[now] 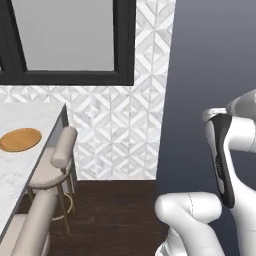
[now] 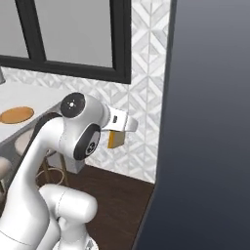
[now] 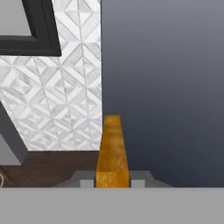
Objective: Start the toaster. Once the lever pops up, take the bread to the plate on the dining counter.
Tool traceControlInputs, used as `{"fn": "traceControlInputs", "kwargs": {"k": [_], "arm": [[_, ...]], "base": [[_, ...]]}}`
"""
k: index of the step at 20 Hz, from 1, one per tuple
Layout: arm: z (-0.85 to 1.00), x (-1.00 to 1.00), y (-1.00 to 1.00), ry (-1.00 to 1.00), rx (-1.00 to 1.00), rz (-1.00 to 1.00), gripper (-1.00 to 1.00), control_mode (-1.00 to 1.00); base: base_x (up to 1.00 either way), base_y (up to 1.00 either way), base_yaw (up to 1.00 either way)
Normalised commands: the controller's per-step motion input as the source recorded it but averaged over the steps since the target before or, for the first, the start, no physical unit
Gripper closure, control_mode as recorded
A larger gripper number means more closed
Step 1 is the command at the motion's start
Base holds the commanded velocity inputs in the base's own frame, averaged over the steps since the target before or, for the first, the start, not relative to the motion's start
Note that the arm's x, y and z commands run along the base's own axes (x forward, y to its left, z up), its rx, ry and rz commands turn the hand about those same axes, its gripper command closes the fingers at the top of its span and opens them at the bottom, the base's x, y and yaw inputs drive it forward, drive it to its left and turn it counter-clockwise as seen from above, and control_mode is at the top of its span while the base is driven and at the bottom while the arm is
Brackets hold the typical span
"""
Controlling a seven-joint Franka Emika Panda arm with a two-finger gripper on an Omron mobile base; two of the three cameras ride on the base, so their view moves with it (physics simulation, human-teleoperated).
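The hand (image 3: 113, 181) is gripping the bread (image 3: 113, 148) edge-on, carrying it toward the plate (image 1: 20, 139) at middle left on the worktop (image 1: 22, 165).

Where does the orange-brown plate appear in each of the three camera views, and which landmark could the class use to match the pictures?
Left base view: the plate lies at the left edge, on the white dining counter, empty.
Right base view: the plate lies at the far left, on the same counter, beyond the arm.
Hand view: the plate is not in it.
Shared landmark: the black window frame above the patterned tile wall.
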Motion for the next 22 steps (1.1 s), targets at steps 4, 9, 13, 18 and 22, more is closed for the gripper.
{"fn": "traceControlInputs", "kwargs": {"k": [4,9,13,18,22], "arm": [[0.0,0.0,0.0,0.0,0.0,0.0,1.0,1.0],[0.0,0.0,0.0,0.0,0.0,0.0,1.0,1.0],[0.0,0.0,0.0,0.0,0.0,0.0,1.0,1.0],[0.0,0.0,0.0,0.0,0.0,0.0,1.0,1.0],[0.0,0.0,0.0,0.0,0.0,0.0,1.0,1.0]], "base": [[0.85,-0.05,0.41],[0.64,0.0,0.4],[0.25,0.0,0.56],[0.4,-0.09,0.59],[0.53,-0.33,0.58]]}}
